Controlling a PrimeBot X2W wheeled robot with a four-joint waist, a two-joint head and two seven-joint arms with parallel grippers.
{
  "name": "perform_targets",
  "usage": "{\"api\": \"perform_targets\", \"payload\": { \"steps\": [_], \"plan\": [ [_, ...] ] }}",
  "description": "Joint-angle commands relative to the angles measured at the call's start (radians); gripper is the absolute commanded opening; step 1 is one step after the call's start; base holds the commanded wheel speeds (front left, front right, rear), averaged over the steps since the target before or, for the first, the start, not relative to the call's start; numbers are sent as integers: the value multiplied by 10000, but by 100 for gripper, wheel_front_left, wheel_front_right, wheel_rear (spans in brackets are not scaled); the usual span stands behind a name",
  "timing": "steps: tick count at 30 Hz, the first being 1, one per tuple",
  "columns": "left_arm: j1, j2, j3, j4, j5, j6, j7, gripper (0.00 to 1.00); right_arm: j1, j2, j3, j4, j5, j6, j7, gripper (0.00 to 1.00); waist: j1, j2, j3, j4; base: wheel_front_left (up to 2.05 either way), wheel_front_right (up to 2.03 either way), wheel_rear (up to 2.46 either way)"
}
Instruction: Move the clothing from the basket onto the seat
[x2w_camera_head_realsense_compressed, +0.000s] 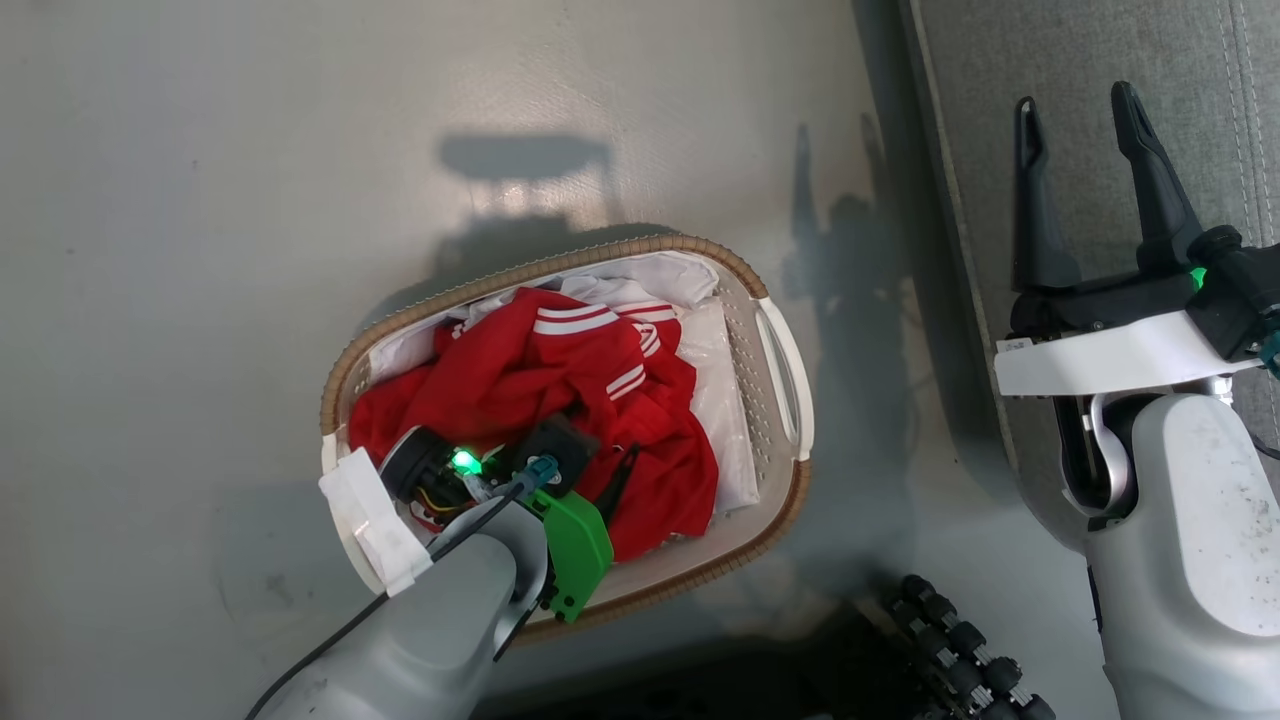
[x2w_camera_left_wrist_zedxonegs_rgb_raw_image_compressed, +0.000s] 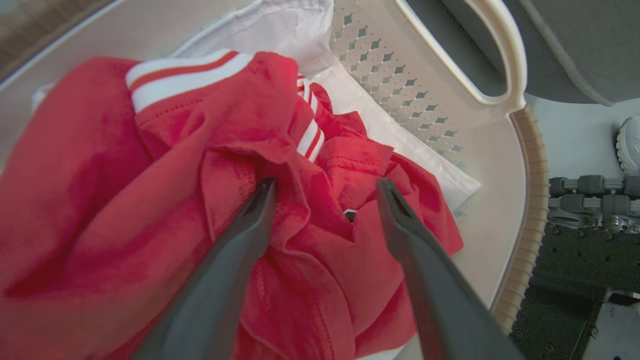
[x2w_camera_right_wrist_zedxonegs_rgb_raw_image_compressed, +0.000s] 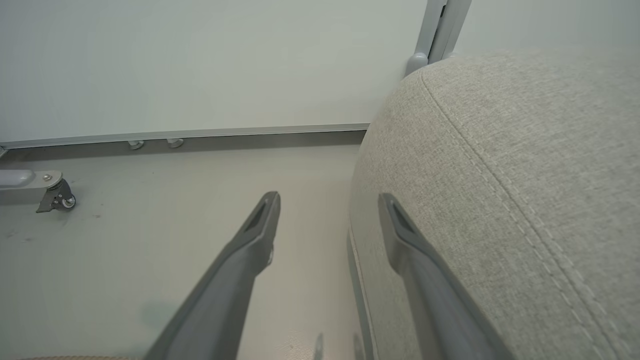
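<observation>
Presses left hand (x2w_camera_left_wrist_zedxonegs_rgb_raw_image_compressed: 326, 184), spread wide, into soft, limp red sports clothing (x2w_camera_left_wrist_zedxonegs_rgb_raw_image_compressed: 100, 200); likely grips best at mid-frame bunched fold.

Red white-striped clothing (x2w_camera_head_realsense_compressed: 520, 385), off-white brown-rimmed basket (x2w_camera_head_realsense_compressed: 750, 400)

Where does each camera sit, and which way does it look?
Head view: on the head, looking down at basket, clothing, seat; left arm and right arm show.
Left wrist view: on that wrist, looking along the open left end effector into the clothing.
Right wrist view: on that wrist, looking along the open right end effector past the seat's corner.
Shared: head and left wrist views both show the basket.
</observation>
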Motion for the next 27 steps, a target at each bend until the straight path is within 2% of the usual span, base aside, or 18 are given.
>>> {"api": "perform_targets", "payload": {
  "steps": [1, 4, 5, 6, 7, 9, 10, 11, 12, 13, 21, 27],
  "plan": [
    [-219, 60, -35, 85, -125, 105, -69, 100, -87, -33, -24, -23, 51, -6, -49, 100, -1, -1, 144, -98, 0, 0, 0],
    [-288, 60, -175, 236, -256, 211, -71, 100, -98, -31, -30, -12, 83, -6, -49, 100, -1, -1, 186, -99, 0, 0, 0],
    [-312, 61, -227, 262, -291, 216, -79, 97, -94, -31, -3, 7, 83, -6, -49, 100, -1, -1, 192, -94, 0, 0, 0],
    [-333, 61, -260, 272, -336, 214, -77, 83, -91, -31, 12, 21, 90, -6, -49, 100, -1, -1, 191, -87, 0, 0, 0],
    [-348, 60, -305, 271, -390, 209, -87, 73, -85, -31, 27, 42, 98, -6, -49, 100, -1, -1, 178, -75, 0, 0, 0],
    [-346, 58, -405, 226, -500, 194, -101, 35, -54, -33, 60, 85, 110, -6, -49, 100, -1, -1, 125, -50, 0, 0, 0],
    [-342, 60, -438, 207, -555, 201, -112, 32, -40, -31, 85, 103, 113, -6, -49, 100, -1, -1, 99, -41, 0, 0, 0],
    [-331, 60, -477, 196, -628, 236, -124, 20, -25, -31, 122, 126, 130, -6, -49, 100, -1, -1, 59, -35, 0, 0, 0],
    [-331, 60, -496, 194, -678, 271, -130, 3, -18, -33, 151, 139, 138, -6, -49, 100, -1, -1, 31, -30, 0, 0, 0],
    [-339, 60, -525, 209, -756, 302, -136, 0, -15, -33, 185, 155, 152, -6, -49, 100, -1, -1, -6, -27, 0, 0, 0],
    [-221, 60, -750, 210, -972, 359, -162, 0, 139, -34, 182, 265, 90, -6, -49, 100, -1, -1, -410, 41, 0, 0, 0],
    [55, 57, -662, -317, -880, 367, -152, 0, 309, -35, 3, 413, -16, -6, -49, 100, -1, -1, -964, 232, 0, 0, 0]
  ]
}}
